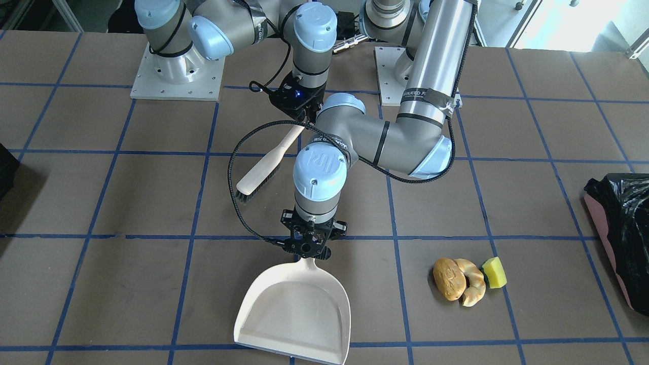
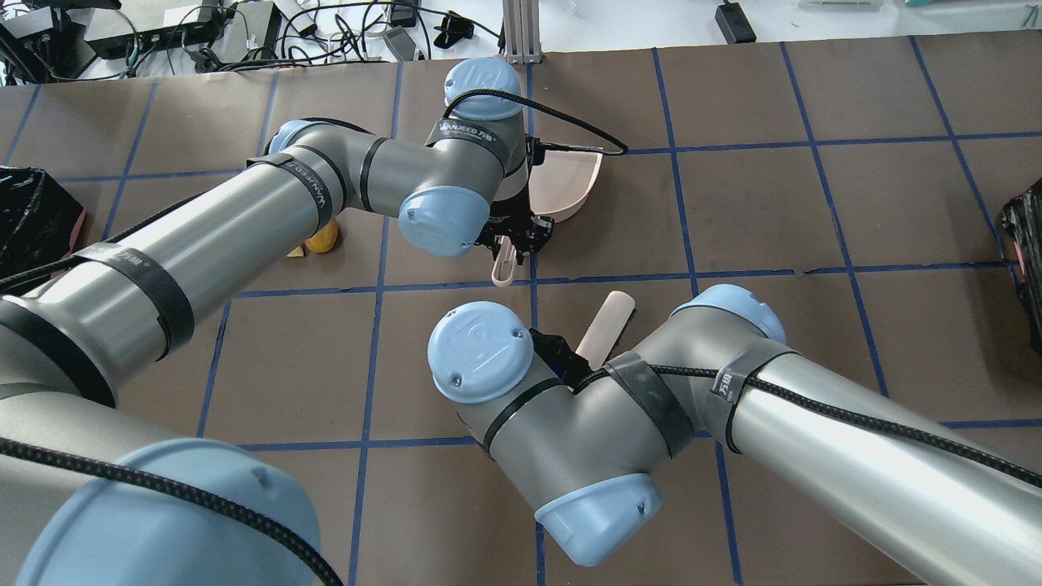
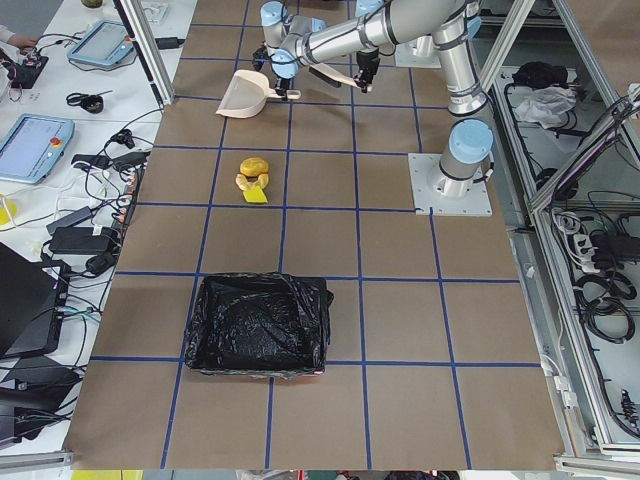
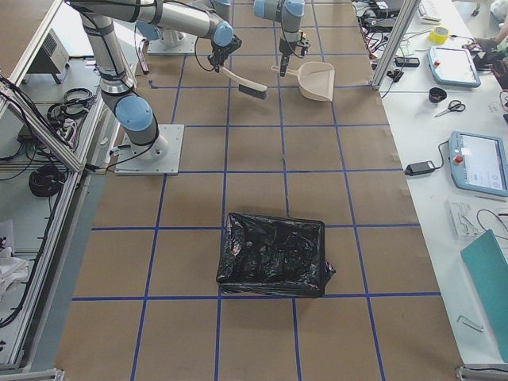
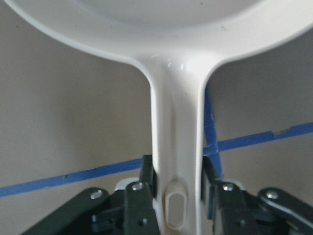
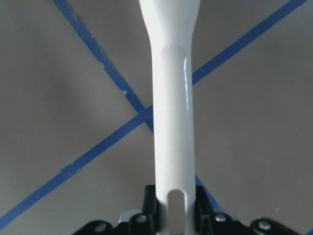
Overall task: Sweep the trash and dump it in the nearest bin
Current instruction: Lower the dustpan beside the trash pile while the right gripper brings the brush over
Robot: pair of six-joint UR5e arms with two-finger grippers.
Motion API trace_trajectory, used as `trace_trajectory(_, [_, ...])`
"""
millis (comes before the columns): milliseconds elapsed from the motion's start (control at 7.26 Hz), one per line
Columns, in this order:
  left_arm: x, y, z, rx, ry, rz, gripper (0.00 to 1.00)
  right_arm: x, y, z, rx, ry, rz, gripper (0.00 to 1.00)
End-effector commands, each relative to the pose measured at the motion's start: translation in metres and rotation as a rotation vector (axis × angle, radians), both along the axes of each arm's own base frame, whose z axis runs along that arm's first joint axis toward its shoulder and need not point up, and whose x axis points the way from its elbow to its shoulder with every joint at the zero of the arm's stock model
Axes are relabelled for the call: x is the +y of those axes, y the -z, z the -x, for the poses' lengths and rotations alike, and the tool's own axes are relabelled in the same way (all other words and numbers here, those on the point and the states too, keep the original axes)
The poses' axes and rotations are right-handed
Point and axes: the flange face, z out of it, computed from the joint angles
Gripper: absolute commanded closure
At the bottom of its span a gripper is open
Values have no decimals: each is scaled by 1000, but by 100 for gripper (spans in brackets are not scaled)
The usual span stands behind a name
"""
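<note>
The left gripper (image 1: 308, 243) is clamped on the cream dustpan (image 1: 296, 312) handle, the right gripper (image 1: 298, 100) closed on the brush (image 1: 259, 171) handle (wrist views show both grips plainly). The trash (image 1: 464, 281), bread roll (image 1: 448, 280), croissant (image 1: 475, 289), yellow sponge block (image 1: 494, 272), sits bunched on the table (image 1: 101, 203), well apart from the dustpan, between it and the black-lined bin (image 1: 621, 238). The dustpan mouth isn't facing the pile; I'd turn it, set the lip flush beside the roll, and brush from the sponge side. The front view shows the whole pile; overhead, the left arm (image 2: 244, 203) hides most.
</note>
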Motion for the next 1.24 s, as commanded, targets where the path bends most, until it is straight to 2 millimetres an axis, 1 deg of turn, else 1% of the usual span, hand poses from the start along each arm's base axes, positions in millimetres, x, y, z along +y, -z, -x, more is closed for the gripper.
trace_trajectory(0, [-27,-13,-61,-14,67,26,100,-1,-2,-1,-1,6,11,100])
trace_trajectory(138, [-33,-29,-93,-14,91,21,100,-2,-3,-1,-4,6,13,100])
trace_trajectory(276, [-36,-42,-120,-66,122,15,100,-6,-10,-5,-11,6,21,100])
trace_trajectory(413, [-36,-53,-135,-110,215,15,100,-10,-15,-8,-18,6,29,100])
trace_trajectory(551, [-34,-67,-150,-177,362,13,100,-12,-16,-10,-22,6,30,100])
trace_trajectory(689, [-30,-74,-170,-177,456,0,100,-14,-17,-11,-27,6,32,100])
trace_trajectory(827, [-29,-77,-200,-159,538,-13,100,-20,-28,-16,-33,6,47,100])
trace_trajectory(964, [-28,-83,-222,-114,616,-9,100,-28,-37,-22,-28,3,41,100])
trace_trajectory(1102, [-25,-91,-251,-105,652,-21,100,-40,-43,-31,-30,1,43,100])
